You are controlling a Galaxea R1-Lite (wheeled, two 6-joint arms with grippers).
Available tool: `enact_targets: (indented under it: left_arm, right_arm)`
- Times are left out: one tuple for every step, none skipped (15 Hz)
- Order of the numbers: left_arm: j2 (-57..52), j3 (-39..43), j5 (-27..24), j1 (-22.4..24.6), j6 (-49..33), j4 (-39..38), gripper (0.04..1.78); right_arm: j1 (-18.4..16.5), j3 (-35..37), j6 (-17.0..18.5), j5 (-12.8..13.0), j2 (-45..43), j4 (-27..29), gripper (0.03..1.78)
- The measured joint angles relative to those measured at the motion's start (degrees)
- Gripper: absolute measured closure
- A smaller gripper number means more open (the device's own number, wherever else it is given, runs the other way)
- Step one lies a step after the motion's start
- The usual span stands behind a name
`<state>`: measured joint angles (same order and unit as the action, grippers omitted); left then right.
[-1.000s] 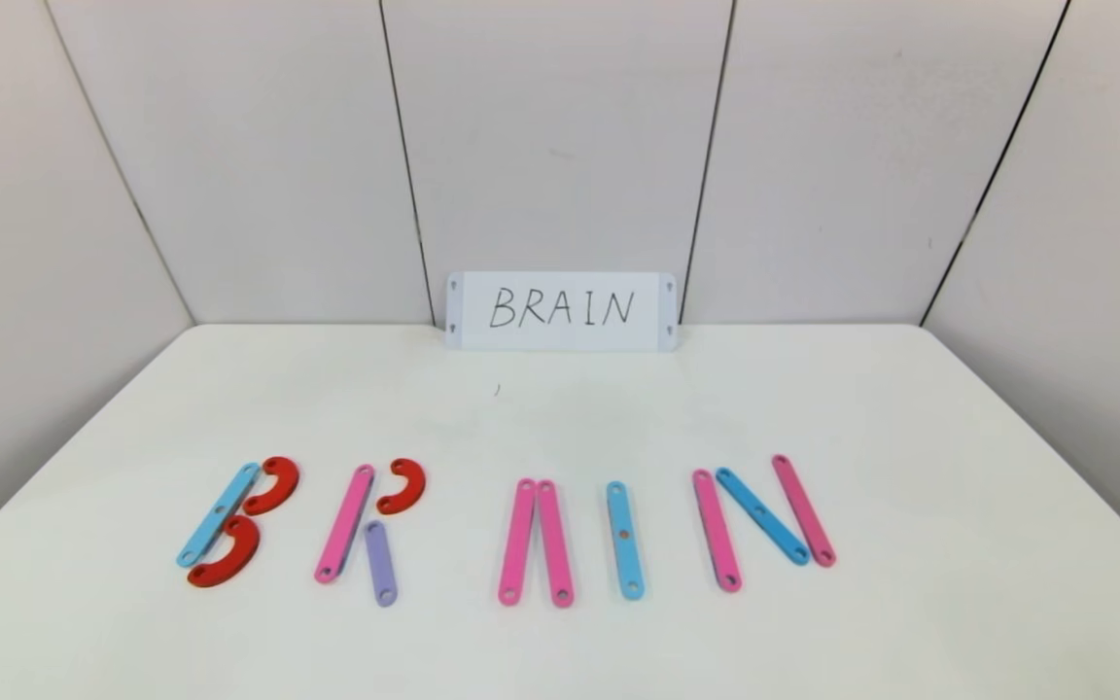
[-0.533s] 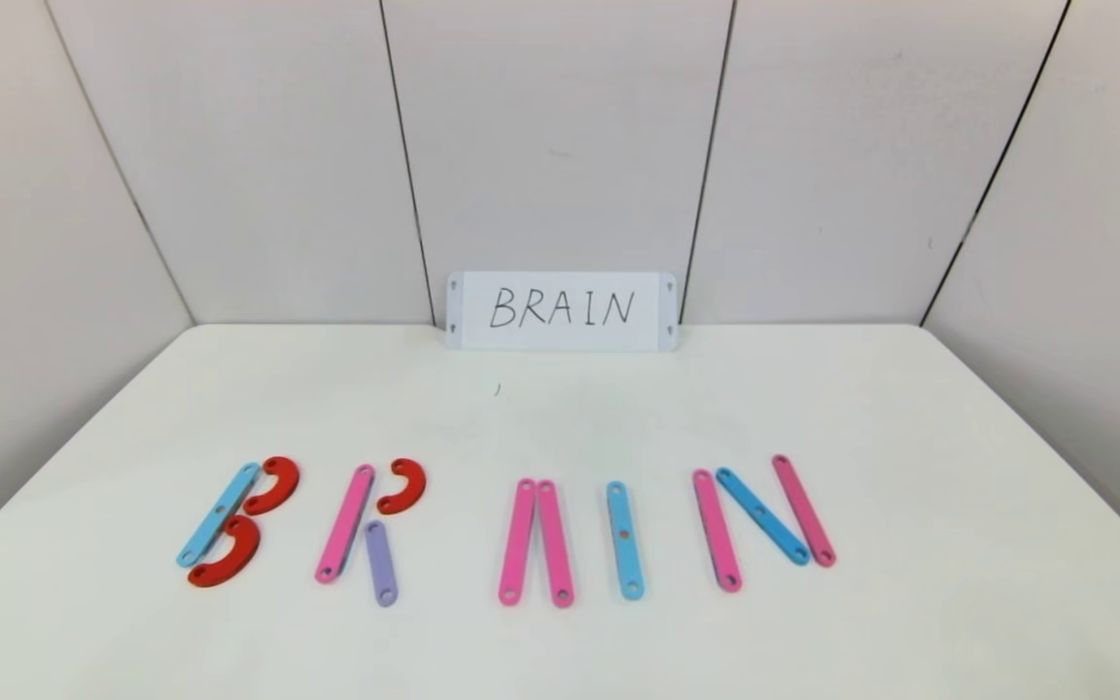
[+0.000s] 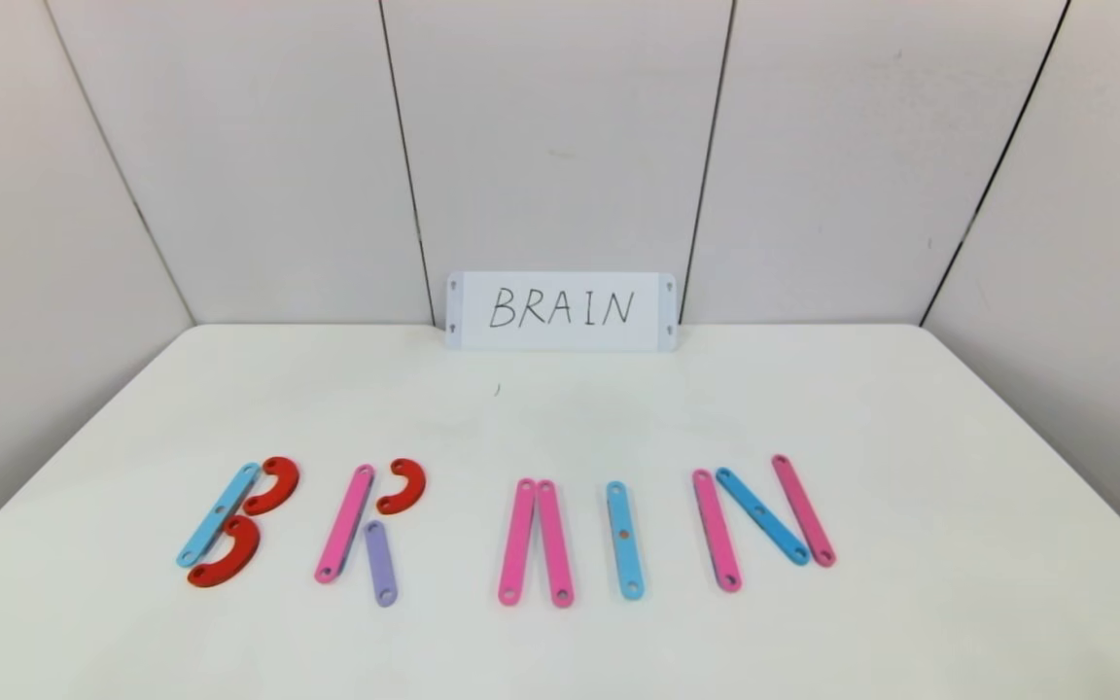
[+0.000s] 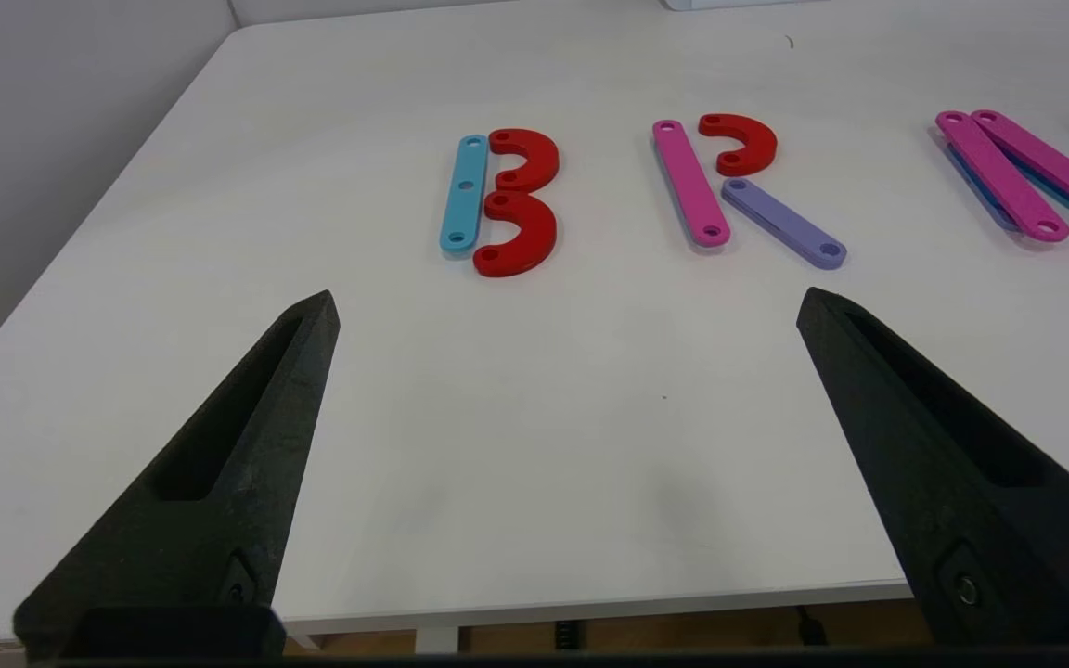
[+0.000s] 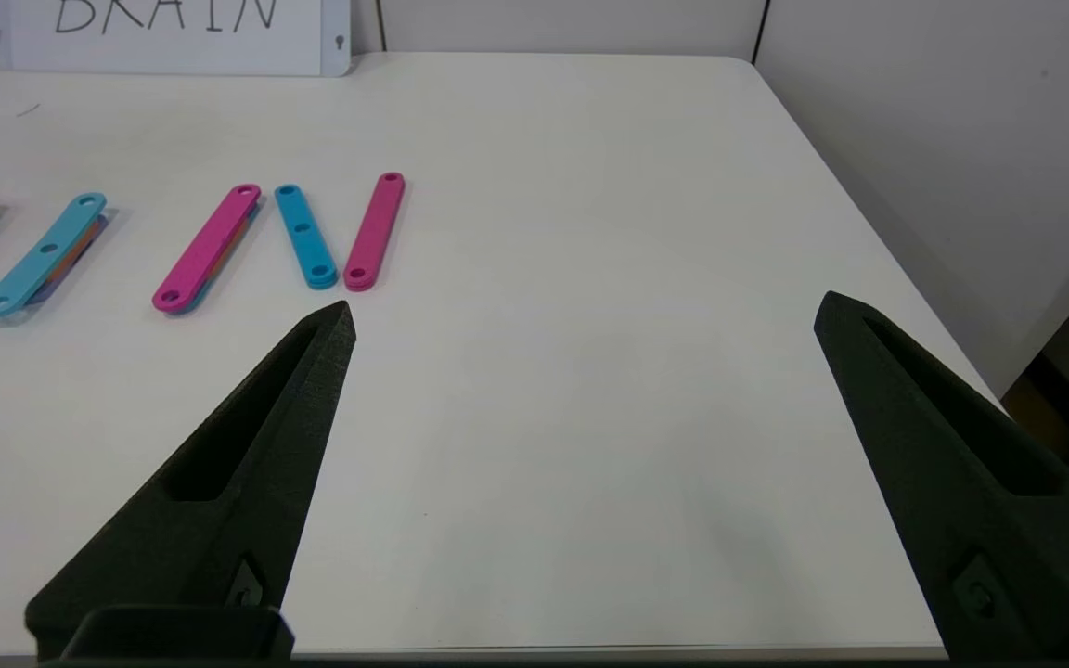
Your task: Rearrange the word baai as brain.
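Five letters of flat plastic pieces lie in a row on the white table (image 3: pixel 560 418). The B (image 3: pixel 229 525) is a blue strip with two red curves. The R (image 3: pixel 366 530) is a pink strip, a red curve and a lilac strip. The A (image 3: pixel 535 542) is two pink strips with no crossbar. The I (image 3: pixel 624 540) is a blue strip. The N (image 3: pixel 764 520) is two pink strips and a blue diagonal. My left gripper (image 4: pixel 567 306) is open and empty above the table's near edge, before the B (image 4: pixel 502 199) and R (image 4: pixel 739 186). My right gripper (image 5: pixel 584 315) is open and empty near the front right, beside the N (image 5: pixel 302 237).
A white card (image 3: pixel 561 310) with BRAIN handwritten in black leans against the back wall. Grey wall panels close the table in at the back and both sides. The table's right edge (image 5: pixel 869 232) drops off beside my right gripper.
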<state>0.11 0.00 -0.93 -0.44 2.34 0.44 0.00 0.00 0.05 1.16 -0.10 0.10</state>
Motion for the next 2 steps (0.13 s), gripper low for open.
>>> enact_targets:
  left_arm:
    - [0.0, 0.0, 0.07, 0.0, -0.87, -0.06, 0.09]
    - [0.0, 0.0, 0.18, 0.0, -1.18, -0.06, 0.09]
  right_arm:
    - [0.0, 0.0, 0.02, 0.0, 0.0, 0.0, 0.08]
    - [0.0, 0.0, 0.0, -0.01, 0.0, 0.0, 0.08]
